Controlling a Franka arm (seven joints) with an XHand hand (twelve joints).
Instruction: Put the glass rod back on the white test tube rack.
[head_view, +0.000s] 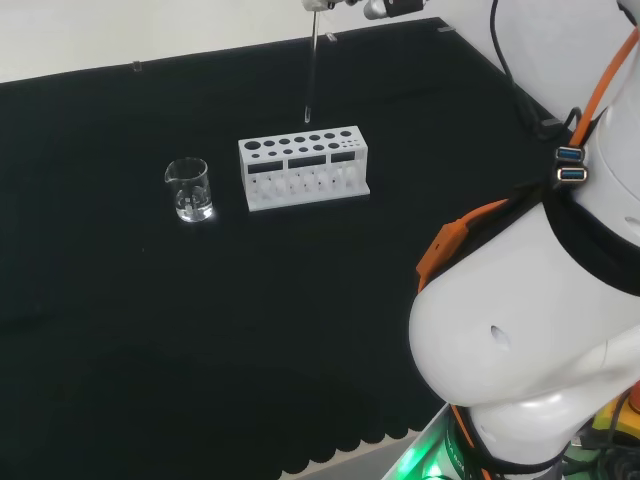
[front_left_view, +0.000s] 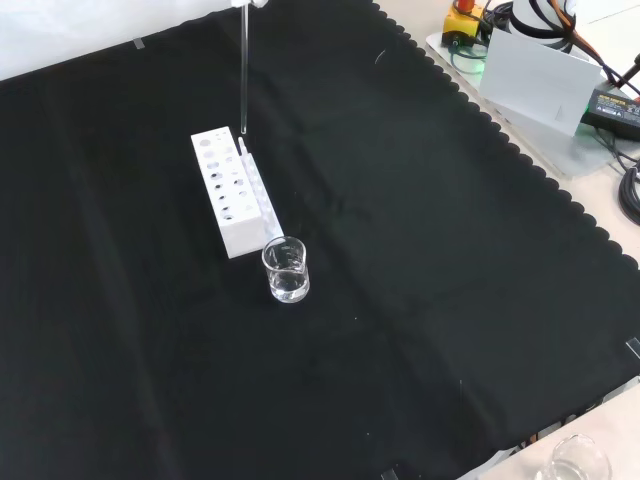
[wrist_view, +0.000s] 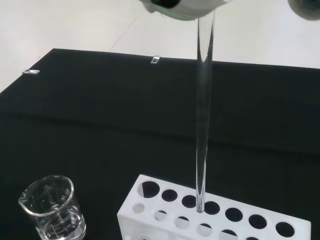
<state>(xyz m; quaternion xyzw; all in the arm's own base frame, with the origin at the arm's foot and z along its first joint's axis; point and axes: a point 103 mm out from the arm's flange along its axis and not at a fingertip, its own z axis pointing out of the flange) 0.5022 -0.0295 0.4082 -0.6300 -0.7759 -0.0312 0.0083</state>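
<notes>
Beaker (wrist_view: 50, 207) sits lower left in my wrist view; glass rod (wrist_view: 204, 115) hangs upright over the white rack (wrist_view: 210, 212), thin, slippery, brittle, pinched at its top by the robot hand (wrist_view: 182, 7).

Your head view looks from behind and above the arm's base, over its white links (head_view: 530, 330), down across the tabletop (head_view: 250, 330). Your front view faces back from the opposite side, high, about a quarter turn round. Your wrist view sits close. All three share the white rack (head_view: 304, 167) (front_left_view: 232, 192) (wrist_view: 210, 215) and beaker (head_view: 189, 189) (front_left_view: 286, 269) (wrist_view: 51, 209).
</notes>
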